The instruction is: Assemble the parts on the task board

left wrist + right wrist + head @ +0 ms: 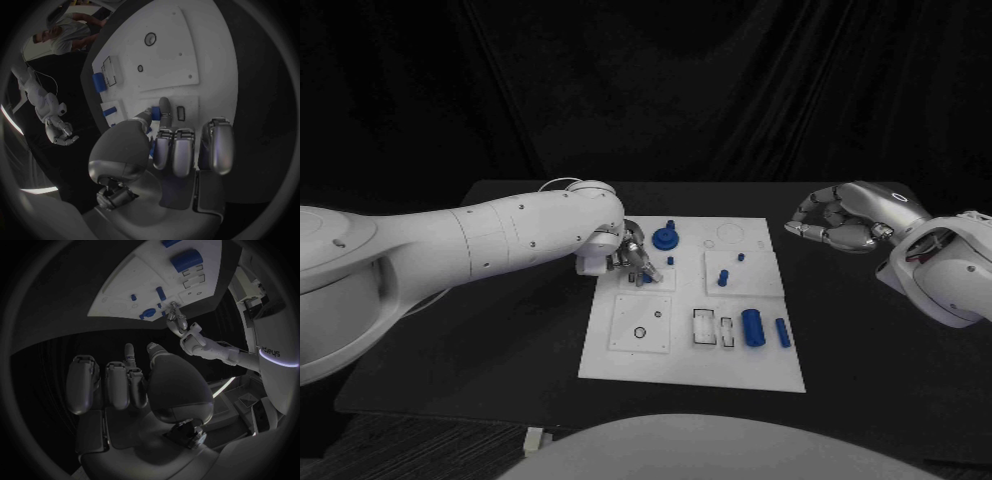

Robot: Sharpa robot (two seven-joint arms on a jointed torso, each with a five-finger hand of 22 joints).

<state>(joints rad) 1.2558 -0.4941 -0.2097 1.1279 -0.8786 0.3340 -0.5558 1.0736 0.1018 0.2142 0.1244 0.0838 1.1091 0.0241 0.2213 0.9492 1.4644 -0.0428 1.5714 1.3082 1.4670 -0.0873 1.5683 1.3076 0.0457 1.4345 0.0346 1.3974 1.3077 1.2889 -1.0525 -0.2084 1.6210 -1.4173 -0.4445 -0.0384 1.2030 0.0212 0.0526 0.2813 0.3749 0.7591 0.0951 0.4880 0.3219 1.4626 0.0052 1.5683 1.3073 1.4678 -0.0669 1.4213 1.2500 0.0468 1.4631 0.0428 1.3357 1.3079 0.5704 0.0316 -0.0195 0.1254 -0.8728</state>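
Black curtains hang behind a black table [488, 330], and the white task board [678, 355] lies at its middle, reaching toward the near edge.

The left hand [626, 257] is down over the board's far left part. In the left wrist view its thumb and one finger [164, 107] meet on a small blue part [154, 113] just above the board, so it is pinching that piece while the other fingers are curled below. Just beside the pinched part on the board is a small dark slot outline [180, 113].

The right hand [837, 222] hovers off the board, over the table's far right area, well apart from the parts. Its fingers are curled in toward the palm and hold nothing.

On the board's far side stands a round blue disc with a peg [666, 238]; near it are a small blue peg [671, 261], another upright blue peg [724, 277] and a tiny one [740, 257]. Toward the near right lie a thick blue cylinder [754, 327] and a slimmer blue bar [783, 333], side by side. Left of them is a rectangular frame outline [705, 327], and further left a dark ring [640, 332].

In the right wrist view, lettering on the robot's body [275, 351] is partly cut off and cannot be read fully.
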